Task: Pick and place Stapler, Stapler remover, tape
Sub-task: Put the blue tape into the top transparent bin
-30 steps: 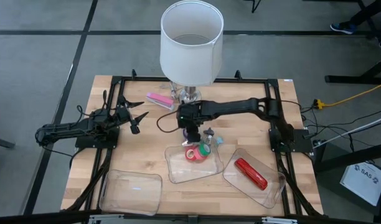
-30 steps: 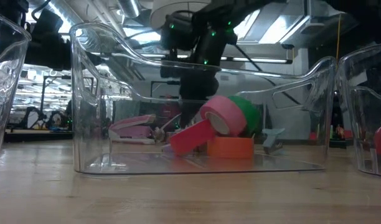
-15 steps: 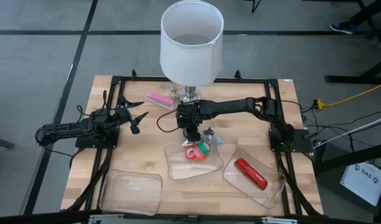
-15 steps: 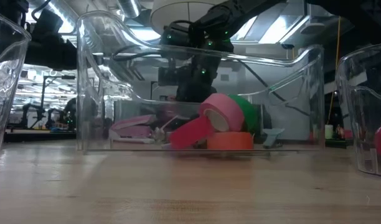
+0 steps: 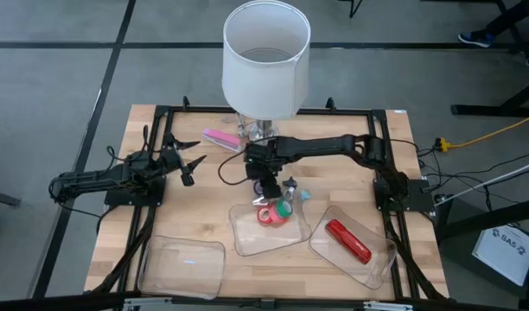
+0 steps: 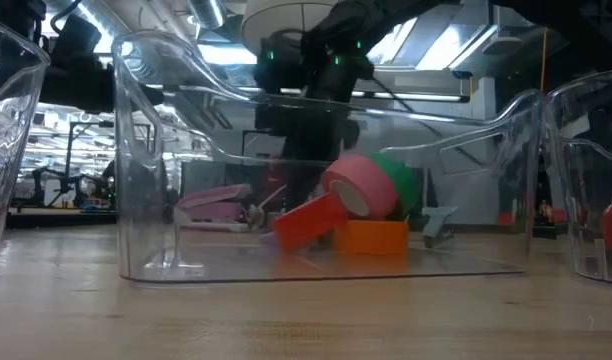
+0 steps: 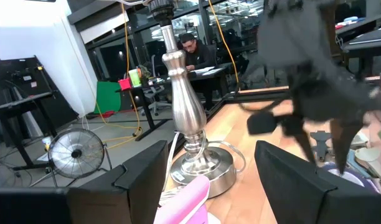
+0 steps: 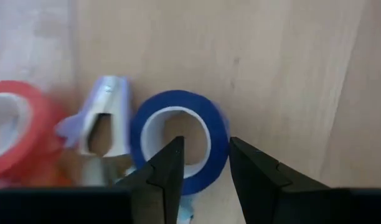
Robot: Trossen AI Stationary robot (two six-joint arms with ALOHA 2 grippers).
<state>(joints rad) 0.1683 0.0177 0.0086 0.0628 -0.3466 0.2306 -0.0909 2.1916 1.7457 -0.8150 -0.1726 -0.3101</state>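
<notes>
Wooden table (image 5: 161,220): right gripper (image 8: 202,163) poised above blue tape roll (image 8: 178,138), fingers part-open, holding nothing, aligned for pickup. Left gripper (image 5: 195,162) idle at table's left, spread wide, empty.

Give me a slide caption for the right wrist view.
Right gripper open above a blue tape roll lying on the wooden table, beside a staple remover.

You're looking at a wooden table (image 5: 195,226) standing on a grey floor (image 5: 57,95) crossed by dark lines. At twelve o'clock on the table stands a lamp with a white shade (image 5: 266,59) and a chrome base (image 7: 192,163). Beyond it, a person (image 7: 193,51) sits at a desk, a fan (image 7: 73,152) stands on the floor, and strip lights (image 6: 208,12) run overhead.
</notes>
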